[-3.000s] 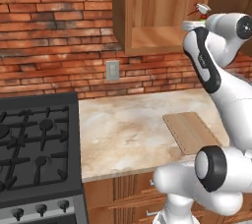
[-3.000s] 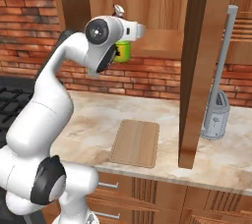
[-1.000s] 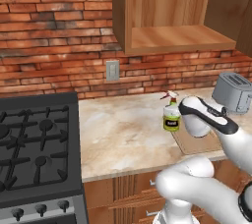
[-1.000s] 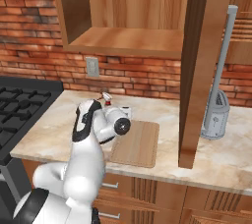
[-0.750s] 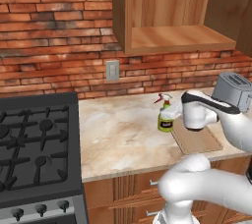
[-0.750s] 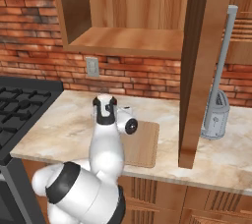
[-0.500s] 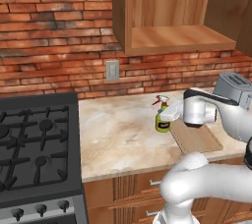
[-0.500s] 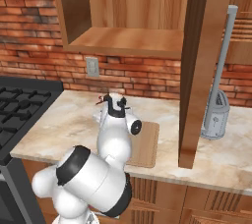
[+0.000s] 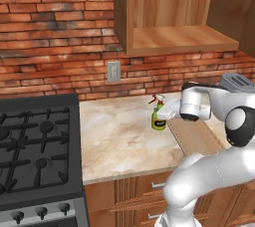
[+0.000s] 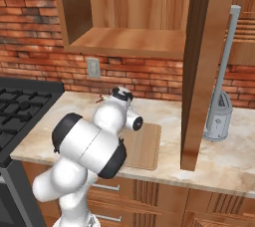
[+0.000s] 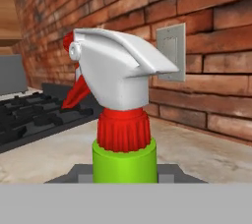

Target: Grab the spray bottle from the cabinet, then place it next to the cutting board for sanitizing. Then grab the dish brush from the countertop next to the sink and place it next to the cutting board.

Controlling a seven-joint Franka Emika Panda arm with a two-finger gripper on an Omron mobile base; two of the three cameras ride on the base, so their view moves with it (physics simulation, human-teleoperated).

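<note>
The green spray bottle (image 9: 158, 117) with its white trigger head and red nozzle stands upright, low over the beige countertop (image 9: 119, 136), just left of the wooden cutting board (image 9: 196, 136). My gripper (image 9: 167, 113) is shut on the bottle's neck from the right. In the hand view the trigger head (image 11: 115, 73) and green neck rise between my dark fingertips (image 11: 74, 174). Whether the bottle's base touches the stone I cannot tell. In the right base view my arm covers most of the bottle beside the board (image 10: 144, 146). The open wall cabinet (image 9: 174, 39) hangs above. The dish brush and the sink are out of view.
A black gas stove (image 9: 35, 151) borders the counter on the left. A grey toaster (image 9: 238, 82) sits behind the board at the right. A wall outlet (image 9: 114, 71) is on the brick wall. An open wooden cabinet door (image 10: 199, 71) with a long grey handle stands right.
My arm has carried the spray bottle down from near the wall cabinet to the counter beside the cutting board's left edge. The grip has stayed the same.
</note>
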